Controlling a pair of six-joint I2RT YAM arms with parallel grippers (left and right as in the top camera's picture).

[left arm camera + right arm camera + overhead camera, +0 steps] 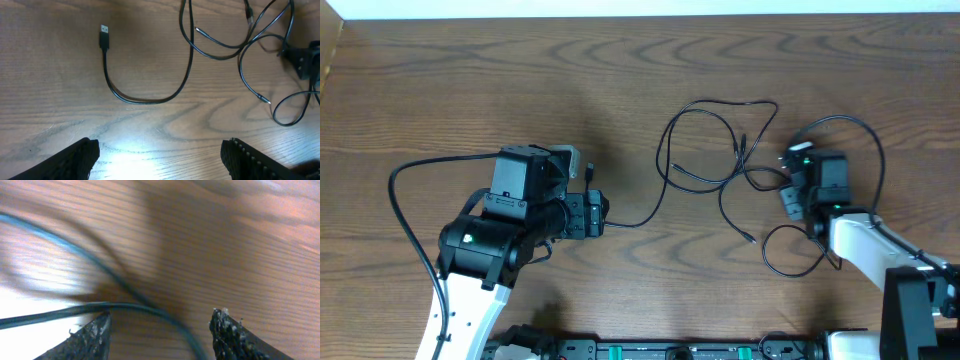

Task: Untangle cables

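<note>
Cables (150, 102) looped beside the right arm (855, 240), both arms' jaws released; closing the right jaws over crossed strands could drag the tangle tighter.

This looks like a robotics lab bench. A wood-grain table (440, 80) fills the overhead view, with a robot arm (480, 250) at lower left and a second arm (865, 245) at lower right. A black mounting rail (660, 351) with green fittings runs along the bottom edge. Thin black cables (150, 102) lie loose on the wood.
</note>
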